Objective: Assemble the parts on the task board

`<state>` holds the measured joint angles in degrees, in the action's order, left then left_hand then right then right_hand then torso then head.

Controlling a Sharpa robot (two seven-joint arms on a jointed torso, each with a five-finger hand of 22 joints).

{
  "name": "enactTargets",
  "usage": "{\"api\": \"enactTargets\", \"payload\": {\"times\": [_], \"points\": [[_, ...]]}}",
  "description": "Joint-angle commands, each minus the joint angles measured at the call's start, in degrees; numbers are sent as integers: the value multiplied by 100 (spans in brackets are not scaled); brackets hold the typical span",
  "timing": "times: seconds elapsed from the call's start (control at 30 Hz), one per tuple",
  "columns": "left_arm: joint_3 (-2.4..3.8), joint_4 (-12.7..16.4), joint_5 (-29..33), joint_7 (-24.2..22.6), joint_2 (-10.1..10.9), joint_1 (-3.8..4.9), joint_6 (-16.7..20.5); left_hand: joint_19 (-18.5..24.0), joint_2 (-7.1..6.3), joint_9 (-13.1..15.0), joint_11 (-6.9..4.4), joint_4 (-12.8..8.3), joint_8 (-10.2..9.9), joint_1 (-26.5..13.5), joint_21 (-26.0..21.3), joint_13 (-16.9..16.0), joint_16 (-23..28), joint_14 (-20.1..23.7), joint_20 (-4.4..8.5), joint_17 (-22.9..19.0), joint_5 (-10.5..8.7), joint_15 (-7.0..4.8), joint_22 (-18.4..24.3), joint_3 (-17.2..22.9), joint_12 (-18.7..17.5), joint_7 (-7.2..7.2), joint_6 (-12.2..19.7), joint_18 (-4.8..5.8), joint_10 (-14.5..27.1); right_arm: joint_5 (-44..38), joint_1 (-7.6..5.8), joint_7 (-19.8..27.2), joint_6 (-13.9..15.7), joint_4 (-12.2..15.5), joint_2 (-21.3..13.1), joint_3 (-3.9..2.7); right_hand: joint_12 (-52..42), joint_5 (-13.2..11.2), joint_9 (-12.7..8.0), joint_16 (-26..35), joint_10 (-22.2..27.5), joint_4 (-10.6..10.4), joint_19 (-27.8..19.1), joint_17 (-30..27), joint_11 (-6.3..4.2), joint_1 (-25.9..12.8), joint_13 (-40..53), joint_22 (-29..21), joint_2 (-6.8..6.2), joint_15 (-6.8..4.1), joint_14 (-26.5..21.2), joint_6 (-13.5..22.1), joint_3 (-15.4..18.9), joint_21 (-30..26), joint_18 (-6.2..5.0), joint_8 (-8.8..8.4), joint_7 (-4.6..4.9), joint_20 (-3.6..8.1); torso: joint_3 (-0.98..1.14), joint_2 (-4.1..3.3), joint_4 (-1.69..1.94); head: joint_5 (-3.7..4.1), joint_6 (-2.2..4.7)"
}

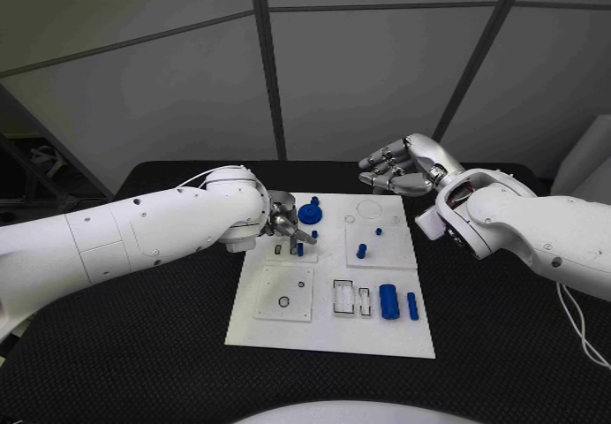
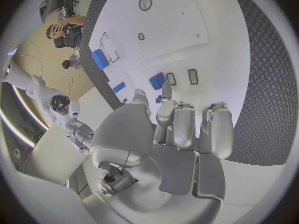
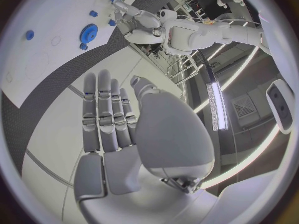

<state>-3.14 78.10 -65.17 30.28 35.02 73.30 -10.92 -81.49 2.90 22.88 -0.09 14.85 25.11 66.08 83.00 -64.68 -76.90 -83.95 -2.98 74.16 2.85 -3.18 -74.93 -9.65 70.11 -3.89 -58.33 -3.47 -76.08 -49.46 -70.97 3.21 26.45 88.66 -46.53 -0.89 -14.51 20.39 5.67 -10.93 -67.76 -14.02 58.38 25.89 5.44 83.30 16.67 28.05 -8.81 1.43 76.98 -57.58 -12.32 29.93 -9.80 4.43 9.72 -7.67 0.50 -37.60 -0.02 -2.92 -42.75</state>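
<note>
nearest the head camera, two blue cylinders (image 1: 388, 302) lie on the task board (image 1: 331, 331), which rests on the black counter (image 1: 127, 353); the left hand (image 1: 288, 224) works at a small blue part (image 1: 300, 248). left wrist: fingers (image 2: 167, 109) about to pinch that part, seemingly light, stiff and slippery; hold its sides. right wrist: right hand (image 3: 115, 129) flat, holding nothing.

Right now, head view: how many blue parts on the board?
8: gear at far edge, one small part behind it and one in front; two pegs right of it; one piece at the left hand; two cylinders near front edge. Hand may hide more.
</note>
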Motion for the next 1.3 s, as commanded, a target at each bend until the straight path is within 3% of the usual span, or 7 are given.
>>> {"api": "enactTargets", "payload": {"times": [0.03,0.57,1.3], "points": [[-1,-9,-96,46,-25,10,-144,-36,25,32,-6,-28,22,49,25,-6,1,-180,7,8,-7,-36,-273,-19,-2,-2,38,67,9,27,-13,-10,3,-7,13,-6,34,26,-10,32,27,37,-11,-8,7,-12,-11,-9,-47,47,7,14,1,-38,-55,-31,38,-43,-1,-2,-3,-6,-14],[-5,-60,-59,58,-83,10,-252,-19,189,247,-6,-263,114,384,28,-14,16,-184,5,27,-5,-36,-296,120,-32,-4,143,66,39,27,-12,-29,-30,-45,47,-5,54,153,-13,119,55,67,-12,-18,24,3,-54,-43,-38,62,3,49,-17,-104,-55,-37,55,-57,-3,-1,-4,-16,-59],[-6,-127,-41,71,-146,9,-476,-33,222,370,-9,-458,150,576,45,-40,23,-188,4,43,-4,-37,-343,259,-39,-1,200,72,37,27,-12,-32,-55,-74,85,-4,58,193,-13,141,61,71,-10,-20,28,0,-65,-50,-36,65,3,56,-21,-119,-55,-37,59,-60,-6,-3,-4,-7,-89]]}}
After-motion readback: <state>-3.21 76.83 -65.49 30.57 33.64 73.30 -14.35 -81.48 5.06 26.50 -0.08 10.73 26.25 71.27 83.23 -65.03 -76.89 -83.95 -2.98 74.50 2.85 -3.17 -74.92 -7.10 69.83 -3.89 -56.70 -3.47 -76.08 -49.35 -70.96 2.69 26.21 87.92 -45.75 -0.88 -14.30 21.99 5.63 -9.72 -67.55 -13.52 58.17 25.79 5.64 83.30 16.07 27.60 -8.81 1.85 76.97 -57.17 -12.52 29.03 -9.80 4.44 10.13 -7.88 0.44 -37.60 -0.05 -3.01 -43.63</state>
